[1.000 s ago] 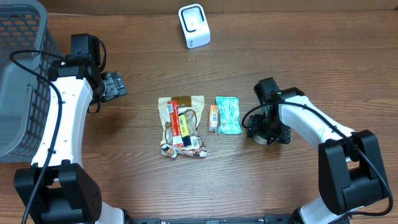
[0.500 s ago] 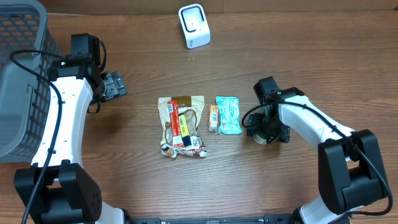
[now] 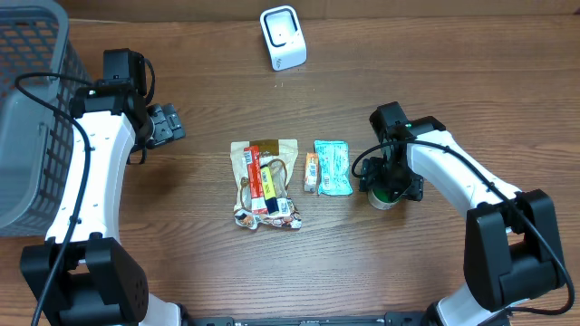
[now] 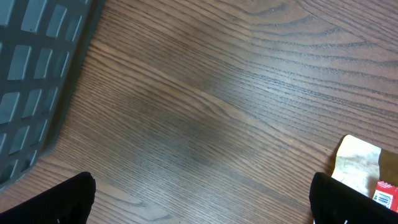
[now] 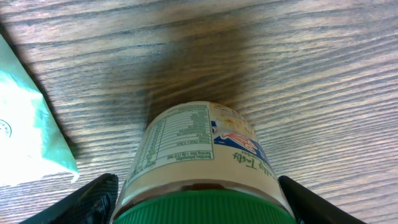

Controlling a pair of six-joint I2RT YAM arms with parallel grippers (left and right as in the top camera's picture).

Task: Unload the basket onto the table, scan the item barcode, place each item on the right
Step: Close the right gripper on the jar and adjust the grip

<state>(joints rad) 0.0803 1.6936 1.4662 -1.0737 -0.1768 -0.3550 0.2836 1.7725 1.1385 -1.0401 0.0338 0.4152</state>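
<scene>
A jar with a green lid and a printed label lies between my right gripper's fingers, which stand open on both sides of the lid. In the overhead view the jar sits right of the packets, under my right gripper. No barcode shows on the visible label side. The white scanner stands at the back centre. My left gripper hangs open over bare table at the left, its fingertips wide apart with nothing between them.
A teal packet, a small orange packet and a pile of snack pouches lie mid-table. The teal packet's corner is just left of the jar. A grey mesh basket fills the far left.
My right gripper has risen slightly over the jar, whose green lid now shows more in the overhead view. The left arm has not moved.
</scene>
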